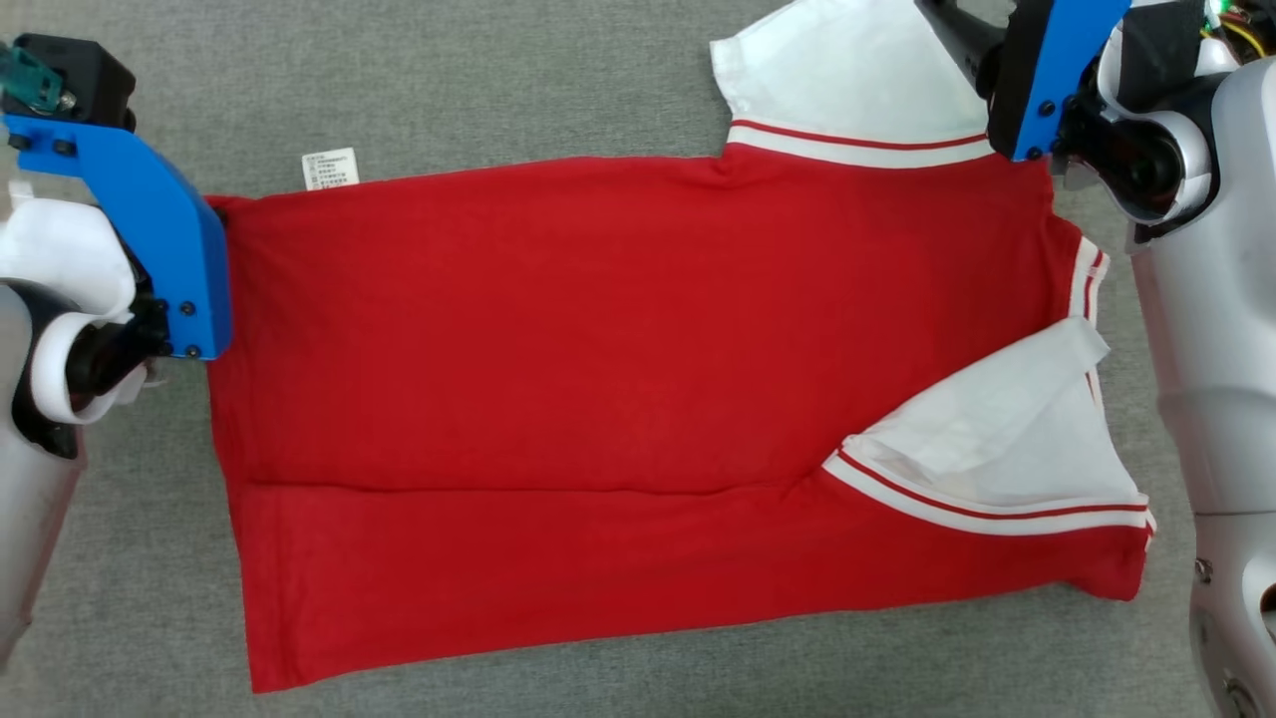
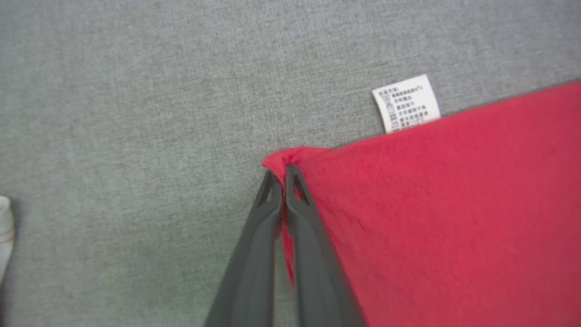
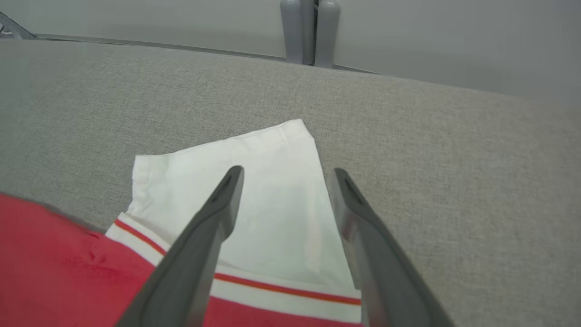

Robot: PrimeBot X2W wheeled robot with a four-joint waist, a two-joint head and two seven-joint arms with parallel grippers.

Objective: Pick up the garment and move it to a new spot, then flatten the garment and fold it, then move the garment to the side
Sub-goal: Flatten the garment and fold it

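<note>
red garment (image 1: 598,349) corner sits pinched, partly hidden, in left hand (image 2: 283,175); right hand (image 3: 288,171) open.

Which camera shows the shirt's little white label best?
The left wrist view: the label is large there, its printed lines visible. The head view shows it tiny, poking out from the shirt.

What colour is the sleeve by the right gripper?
White sleeve, red stripe at its seam; right wrist view shows it best.

Care label (image 2: 406,103) print illegible; far sleeve (image 1: 847,80) cut by top edge.
</note>
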